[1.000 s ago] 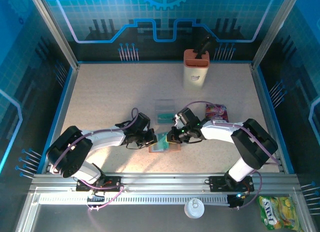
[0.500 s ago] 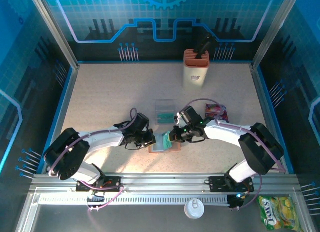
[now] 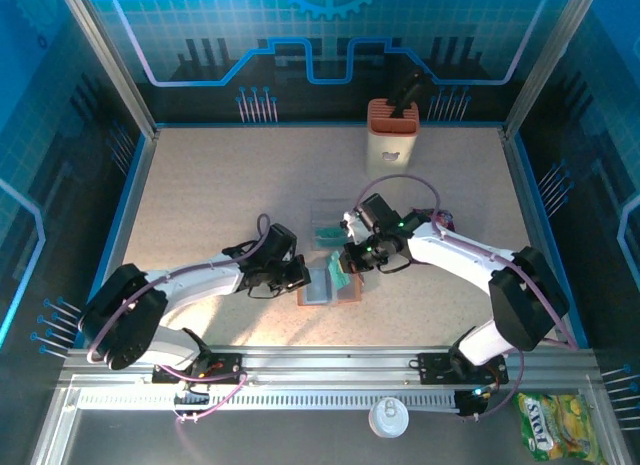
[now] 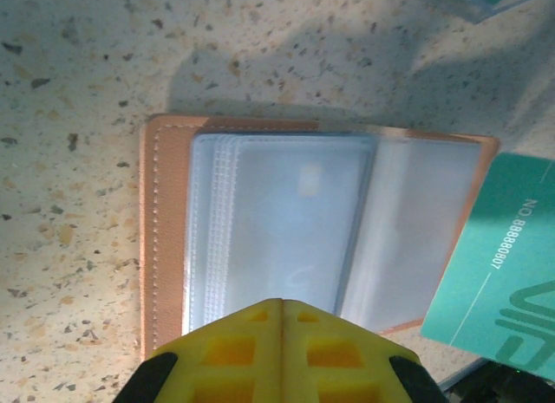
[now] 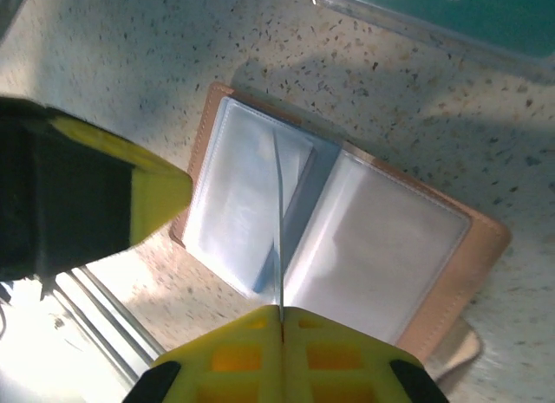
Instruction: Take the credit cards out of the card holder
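The card holder lies open on the counter. The left tool is squeezed tight and seems to pinch the holder's edge so it cannot slide. The right tool pinches a teal card, held just above the holder.

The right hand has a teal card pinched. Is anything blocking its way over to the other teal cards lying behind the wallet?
Nothing visible does. The right hand holds the teal card over the open card holder, and only a strip of bare table separates it from the other teal cards.
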